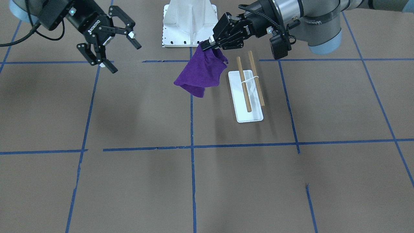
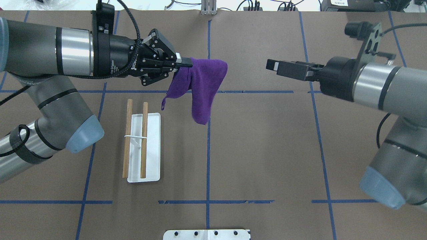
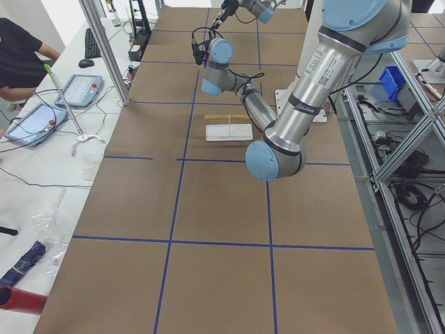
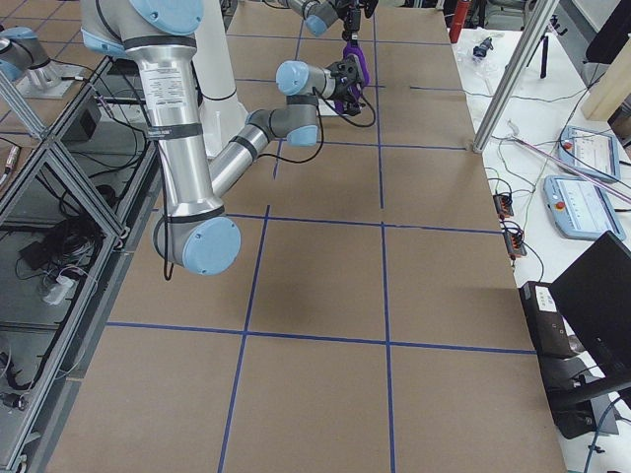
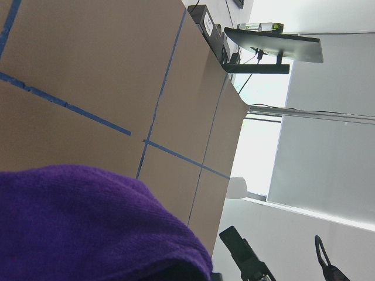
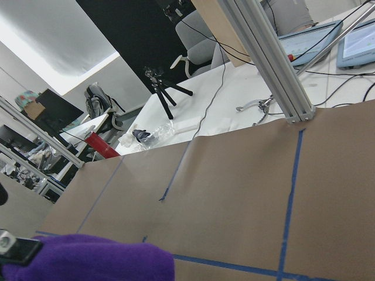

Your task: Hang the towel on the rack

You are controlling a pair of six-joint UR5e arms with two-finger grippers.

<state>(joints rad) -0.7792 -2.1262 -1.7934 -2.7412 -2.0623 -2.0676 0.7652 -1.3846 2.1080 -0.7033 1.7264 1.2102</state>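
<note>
left jaws are clamped on one edge of the towel [image 2: 203, 86]. it hangs bunched and folded in the air, clear of the tabletop [image 2: 267, 150], just past the far end of the rack [image 2: 143, 156] and a bit toward the table's middle. right jaws are spread apart and empty, well apart from the cloth but aimed at it across the table.

my read: this is the carry-and-drape step, maybe with a second pinch first.

- a one-point hold means the towel goes down as a lump. if the right arm [image 2: 373, 83] helps, take the free upper corner opposite the left pinch and pull it gently taut.
- the two dowels run away from the robot, so bring the cloth in sideways above them with its long edge along the dowels. don't come in end-on.
- keep the low hanging tip above dowel height until the cloth is over the rack. the loose tail nearest the rack looks like the part that snags.
- lower so the mid-fold lands between or across both dowels, with about equal drop each side.
- the rack looks light on a flat white base, so i'd expect it to slide or tip if dragged. no lateral pull once the cloth touches.
- open the jaws only when the weight rests on the wood, then back out straight up.
</note>
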